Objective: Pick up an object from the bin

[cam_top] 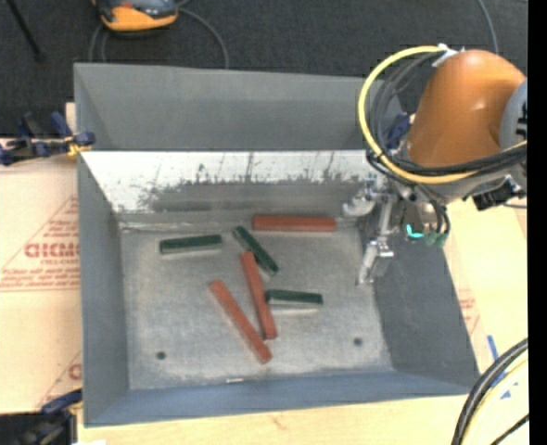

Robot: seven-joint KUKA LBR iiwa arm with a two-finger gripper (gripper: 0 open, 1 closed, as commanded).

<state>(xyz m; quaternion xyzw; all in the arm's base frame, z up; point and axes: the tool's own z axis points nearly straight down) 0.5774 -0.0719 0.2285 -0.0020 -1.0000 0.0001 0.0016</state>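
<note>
Gripper (375, 265) (grip state indiscernible) hung right of the nearest green bar (294, 298), whose long axis ran roughly toward it.

Wears a smooth, rounded orange cover (464, 109) over the wrist, dome-shaped and glossy, with a paler sheen across the top. Carries a thin yellow cable (371, 82) looped in a wide ring around that dome, paired with a black cable (496, 160) along the lower edge. Shows what looks like a small blue fitting (399, 126) tucked between loop and cover on the dome's left flank. Continues below in a cluster of grey and silver metal parts (408, 213), boxy and angular, with a small teal-green light (422, 235) or marking on one face. Ends in a slim, pale metal gripper (375, 265), narrow and bright beside the darker mount.
</note>
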